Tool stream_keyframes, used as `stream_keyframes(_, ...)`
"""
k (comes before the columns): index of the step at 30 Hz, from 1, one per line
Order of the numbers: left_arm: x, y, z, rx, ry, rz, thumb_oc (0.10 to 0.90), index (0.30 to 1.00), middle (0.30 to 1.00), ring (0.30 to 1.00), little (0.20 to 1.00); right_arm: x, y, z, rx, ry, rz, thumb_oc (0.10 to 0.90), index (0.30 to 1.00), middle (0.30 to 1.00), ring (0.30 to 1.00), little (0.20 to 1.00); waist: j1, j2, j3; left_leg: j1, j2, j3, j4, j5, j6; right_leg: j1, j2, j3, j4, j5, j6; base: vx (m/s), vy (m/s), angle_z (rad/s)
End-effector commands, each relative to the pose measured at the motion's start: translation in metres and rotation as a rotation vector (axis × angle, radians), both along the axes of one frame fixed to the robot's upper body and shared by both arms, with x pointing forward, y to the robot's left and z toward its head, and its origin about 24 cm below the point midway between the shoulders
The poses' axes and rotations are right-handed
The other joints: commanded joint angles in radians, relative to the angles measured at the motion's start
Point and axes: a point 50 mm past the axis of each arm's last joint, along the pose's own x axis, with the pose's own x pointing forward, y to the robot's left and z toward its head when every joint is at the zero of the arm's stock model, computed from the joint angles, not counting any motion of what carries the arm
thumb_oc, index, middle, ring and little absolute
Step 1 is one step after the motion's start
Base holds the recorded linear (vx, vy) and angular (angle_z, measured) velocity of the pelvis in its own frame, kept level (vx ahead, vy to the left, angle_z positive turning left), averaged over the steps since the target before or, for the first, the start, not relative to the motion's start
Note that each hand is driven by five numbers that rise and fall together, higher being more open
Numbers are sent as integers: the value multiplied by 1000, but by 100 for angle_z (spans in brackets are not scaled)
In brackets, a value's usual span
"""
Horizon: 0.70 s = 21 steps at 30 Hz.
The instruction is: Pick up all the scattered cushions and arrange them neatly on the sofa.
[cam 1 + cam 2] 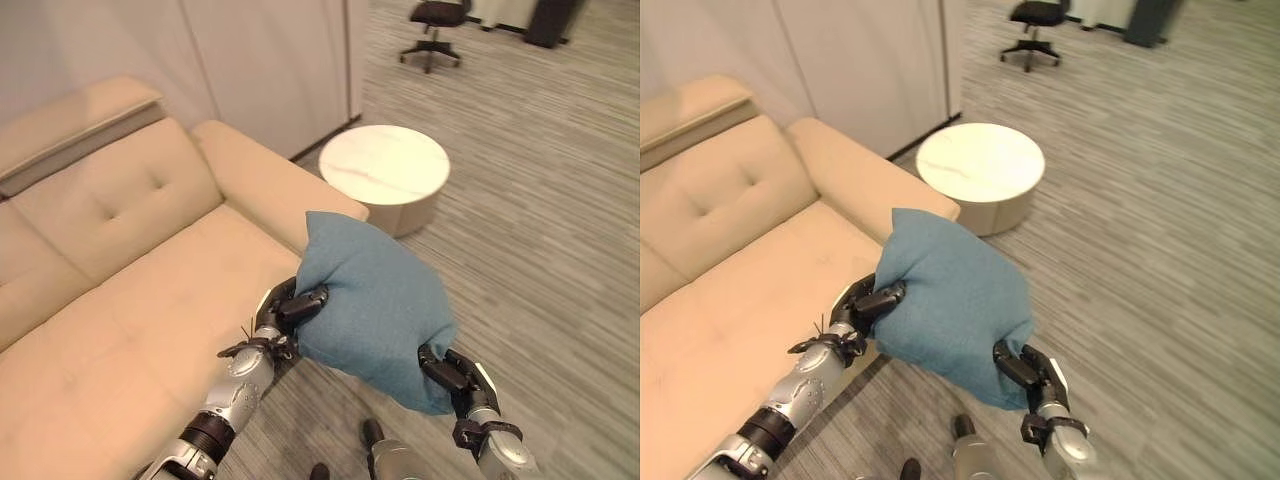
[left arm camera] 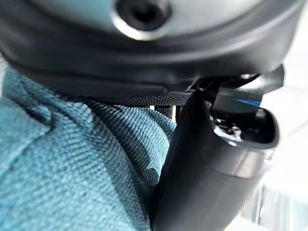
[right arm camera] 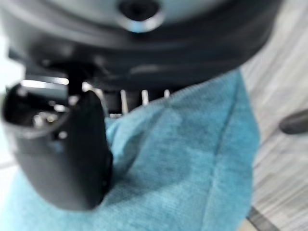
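Note:
A blue cushion [image 1: 375,305] hangs in the air between both hands, above the floor just off the front edge of the beige sofa [image 1: 130,300]. My left hand [image 1: 285,312] pinches its left edge, thumb over the cloth [image 2: 77,163]. At the lower right corner my right hand [image 1: 455,372] grips the cushion [image 3: 192,163] with curled fingers. The sofa seat lies to the left of the cushion.
A round white side table [image 1: 385,172] stands on the grey striped carpet beyond the sofa's armrest [image 1: 270,175]. A black office chair [image 1: 432,30] is far back. White wall panels rise behind the sofa. Open carpet spreads to the right.

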Motion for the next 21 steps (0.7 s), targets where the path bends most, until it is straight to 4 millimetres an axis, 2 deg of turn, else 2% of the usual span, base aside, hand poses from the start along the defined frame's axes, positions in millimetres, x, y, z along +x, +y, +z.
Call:
stream_keyframes(1, 32, -39, 80, -224, -383, -84, 400, 300, 300, 300, 300, 46, 44, 60, 91, -393, 199, 400, 300, 300, 300, 300, 31, -26, -79, -39, 63, 97, 89, 28, -52, 137, 26, -44, -124, -16, 66, 94, -147, 84)
stream_keyframes(2, 31, -39, 77, -232, -369, -77, 400, 300, 300, 300, 300, 46, 42, 60, 81, -393, 199, 400, 300, 300, 300, 300, 35, -32, -74, -69, 68, 109, 141, 37, -61, 153, 22, -71, -128, -21, 56, 31, -106, 93)
stream_keyframes(3, 29, -41, 75, -252, -355, -70, 400, 300, 300, 300, 300, 46, 40, 62, 74, -399, 196, 400, 300, 300, 300, 300, 38, -38, -62, -107, 84, 150, 187, 49, -62, 166, 13, -112, -123, -33, 44, 23, -109, 104)
stream_keyframes(4, 28, -41, 74, -270, -345, -58, 400, 300, 300, 300, 300, 47, 40, 63, 69, -401, 190, 400, 300, 300, 300, 300, 35, -50, -52, -138, 117, 260, 207, 36, -52, 186, -1, -158, -122, -51, 37, 4, -69, 93)
stream_keyframes(5, 28, -41, 74, -270, -346, -58, 400, 300, 300, 300, 300, 47, 40, 63, 69, -401, 190, 400, 300, 300, 300, 300, 35, -50, -52, -139, 118, 260, 209, 34, -52, 186, 0, -158, -121, -51, 37, 52, -49, 132)
stream_keyframes(6, 28, -39, 74, -280, -340, -37, 400, 300, 300, 300, 300, 47, 40, 63, 61, -402, 184, 400, 300, 300, 300, 300, 31, -55, -55, -129, 152, 338, 165, 11, -38, 201, -9, -196, -123, -67, 37, 53, -1, 118)
stream_keyframes(8, 27, -39, 74, -289, -335, -35, 400, 300, 300, 300, 300, 47, 40, 64, 56, -404, 185, 400, 300, 300, 300, 300, 29, -57, -66, -112, 175, 399, 69, 4, -36, 213, -17, -235, -132, -77, 42, 87, 47, 107)
stream_keyframes(9, 27, -37, 74, -289, -333, -27, 400, 300, 300, 300, 300, 48, 41, 64, 52, -404, 192, 400, 300, 300, 300, 300, 32, -58, -74, -113, 177, 407, 15, 16, -42, 220, -23, -253, -140, -79, 46, 168, 142, 96)
stream_keyframes(10, 24, -34, 75, -306, -333, -23, 400, 300, 300, 300, 300, 51, 45, 66, 41, -410, 212, 400, 300, 300, 300, 300, 54, -60, -76, -182, 192, 405, -28, 87, -63, 239, -35, -275, -152, -84, 48, 186, 158, 82)
stream_keyframes(11, 23, -32, 73, -307, -325, -19, 400, 300, 300, 300, 300, 54, 47, 67, 40, -415, 220, 400, 300, 300, 300, 300, 65, -61, -69, -234, 207, 419, -33, 131, -75, 251, -39, -287, -154, -87, 46, 138, 116, 53)
stream_keyframes(12, 23, -32, 73, -306, -325, -19, 400, 300, 300, 300, 300, 54, 48, 67, 40, -416, 220, 400, 300, 300, 300, 300, 62, -62, -69, -236, 206, 417, -31, 131, -76, 251, -39, -290, -153, -89, 46, 94, 70, 61)
stream_keyframes(15, 20, -28, 70, -307, -316, -12, 400, 300, 300, 300, 300, 62, 57, 73, 35, -439, 246, 400, 300, 300, 300, 300, 105, -66, -52, -325, 246, 493, -75, 186, -92, 294, -38, -320, -169, -103, 46, 167, 116, 32)
stream_keyframes(16, 20, -23, 69, -302, -314, -4, 400, 300, 300, 300, 300, 64, 59, 74, 33, -443, 255, 400, 300, 300, 300, 300, 115, -60, -65, -300, 250, 497, -114, 193, -94, 310, -33, -330, -177, -108, 54, 275, 165, 1)
stream_keyframes(18, 17, -15, 64, -284, -301, 13, 400, 300, 300, 300, 300, 65, 64, 73, 26, -439, 282, 400, 300, 300, 300, 300, 131, -60, -89, -294, 230, 475, -97, 191, -85, 349, -43, -331, -179, -125, 69, 334, 208, -8)
stream_keyframes(20, 16, -13, 62, -277, -295, 13, 400, 300, 300, 300, 300, 65, 69, 72, 34, -433, 302, 400, 300, 300, 300, 300, 142, -64, -101, -290, 202, 466, -68, 172, -67, 353, -73, -311, -134, -112, 80, 293, 226, -4)
stream_keyframes(21, 16, -13, 62, -277, -295, 13, 400, 300, 300, 300, 300, 65, 69, 72, 34, -433, 302, 400, 300, 300, 300, 300, 143, -63, -102, -291, 202, 466, -68, 172, -67, 352, -73, -311, -134, -112, 80, 340, 319, 6)
